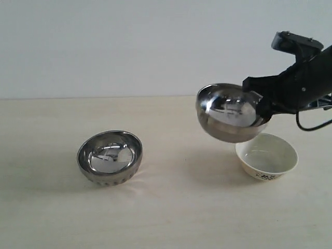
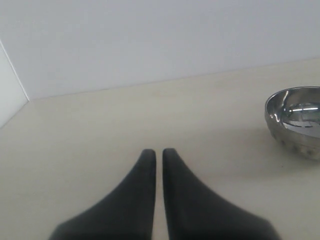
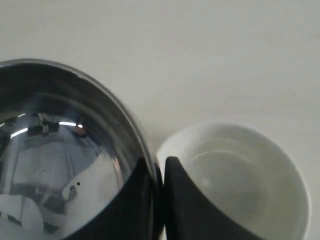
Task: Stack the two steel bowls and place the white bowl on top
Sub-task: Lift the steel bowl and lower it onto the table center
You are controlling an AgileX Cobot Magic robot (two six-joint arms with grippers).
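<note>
One steel bowl (image 1: 228, 111) hangs tilted above the counter (image 1: 181, 212), its rim pinched by the right pincer (image 3: 159, 162), whose dark arm (image 1: 303, 78) slants down from the right. The white bowl (image 1: 267, 155) sits upright just below and beside it. The ribbed steel bowl (image 1: 110, 155) rests well apart to the left. Near it the left pincer (image 2: 158, 152) hovers well above the counter, seemingly pressed together on nothing, though a thin slit shows between its fingers.

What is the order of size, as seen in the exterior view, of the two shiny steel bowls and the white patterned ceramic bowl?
1. Lifted, tilted shiny steel bowl and ribbed shiny steel bowl on the table: about alike; the lift makes ranking unsure.
2. Cream-white ceramic bowl with dark flowers: slightly smaller.
</note>
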